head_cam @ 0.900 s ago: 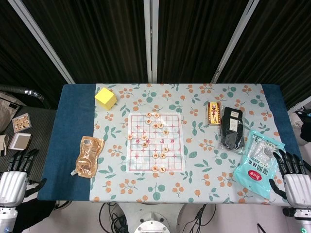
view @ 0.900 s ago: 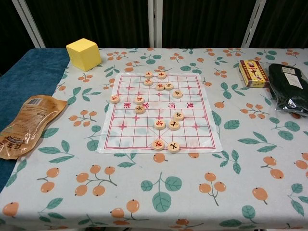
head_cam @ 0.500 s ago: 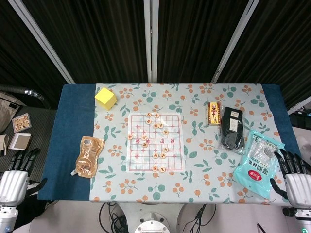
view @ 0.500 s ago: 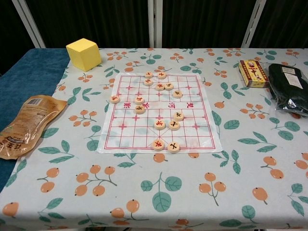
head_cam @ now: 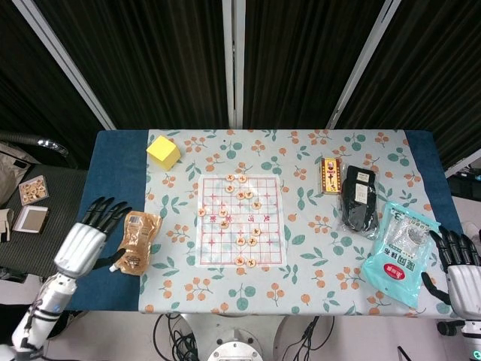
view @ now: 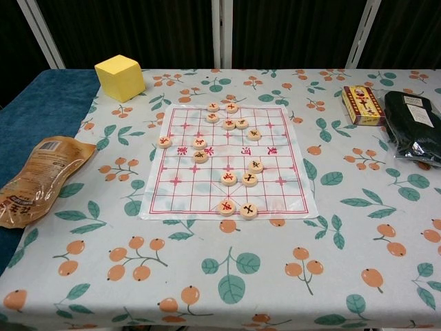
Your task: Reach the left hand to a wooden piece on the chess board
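The reach is barely begun: the left hand [head_cam: 84, 239], empty with fingers spread, hovers at lower left beside the brown snack pouch [head_cam: 136, 242], well apart from the wooden pieces [head_cam: 240, 195] on the chess board [head_cam: 239, 256] at frame centre.

Fourteen round wooden pieces [view: 229, 178] are counted on one board [view: 275, 187]. One yellow cube [view: 120, 77], one brown pouch [view: 38, 179], one red and yellow box [view: 362, 103] and one black packet [view: 413, 124] are counted in the chest view. One teal bag [head_cam: 398, 252] is added by the head view.
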`<state>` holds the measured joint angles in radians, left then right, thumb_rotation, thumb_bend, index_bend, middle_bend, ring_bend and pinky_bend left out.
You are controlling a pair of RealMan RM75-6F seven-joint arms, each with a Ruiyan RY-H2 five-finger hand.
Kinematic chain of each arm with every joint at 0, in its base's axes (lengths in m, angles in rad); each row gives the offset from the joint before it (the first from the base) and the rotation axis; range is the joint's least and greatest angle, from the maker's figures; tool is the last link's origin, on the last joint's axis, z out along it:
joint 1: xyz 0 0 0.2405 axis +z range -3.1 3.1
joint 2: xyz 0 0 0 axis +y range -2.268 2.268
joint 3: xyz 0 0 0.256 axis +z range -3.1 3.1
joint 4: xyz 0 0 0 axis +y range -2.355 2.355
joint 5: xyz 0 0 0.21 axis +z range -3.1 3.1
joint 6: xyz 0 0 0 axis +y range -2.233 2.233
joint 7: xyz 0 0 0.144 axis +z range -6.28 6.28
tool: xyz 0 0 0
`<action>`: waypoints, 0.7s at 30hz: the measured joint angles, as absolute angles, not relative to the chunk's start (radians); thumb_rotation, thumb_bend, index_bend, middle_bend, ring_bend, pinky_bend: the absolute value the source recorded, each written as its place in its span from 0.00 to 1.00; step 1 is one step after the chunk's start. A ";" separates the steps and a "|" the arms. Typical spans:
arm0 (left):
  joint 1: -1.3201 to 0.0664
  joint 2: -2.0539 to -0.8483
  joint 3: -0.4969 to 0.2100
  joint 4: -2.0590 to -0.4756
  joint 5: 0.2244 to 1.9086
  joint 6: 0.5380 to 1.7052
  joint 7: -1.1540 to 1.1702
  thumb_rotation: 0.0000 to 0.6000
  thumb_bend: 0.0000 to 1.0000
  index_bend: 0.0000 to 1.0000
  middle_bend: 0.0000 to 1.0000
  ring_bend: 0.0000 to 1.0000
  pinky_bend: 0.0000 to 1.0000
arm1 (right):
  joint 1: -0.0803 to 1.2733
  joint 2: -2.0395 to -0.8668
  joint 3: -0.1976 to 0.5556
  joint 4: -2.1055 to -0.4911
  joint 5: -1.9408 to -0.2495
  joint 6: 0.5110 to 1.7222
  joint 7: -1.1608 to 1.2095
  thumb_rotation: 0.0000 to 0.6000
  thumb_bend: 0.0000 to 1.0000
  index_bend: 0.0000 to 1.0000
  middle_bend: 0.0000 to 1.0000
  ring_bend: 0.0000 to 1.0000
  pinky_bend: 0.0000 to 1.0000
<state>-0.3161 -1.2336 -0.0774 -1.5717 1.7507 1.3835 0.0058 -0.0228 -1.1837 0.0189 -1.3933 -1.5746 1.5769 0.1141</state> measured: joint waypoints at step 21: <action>-0.705 -1.625 -0.191 -1.300 1.563 0.946 0.026 1.00 0.21 0.24 0.07 0.00 0.04 | -0.040 -1.181 -0.005 -1.423 -1.608 1.605 0.152 1.00 0.23 0.00 0.00 0.00 0.00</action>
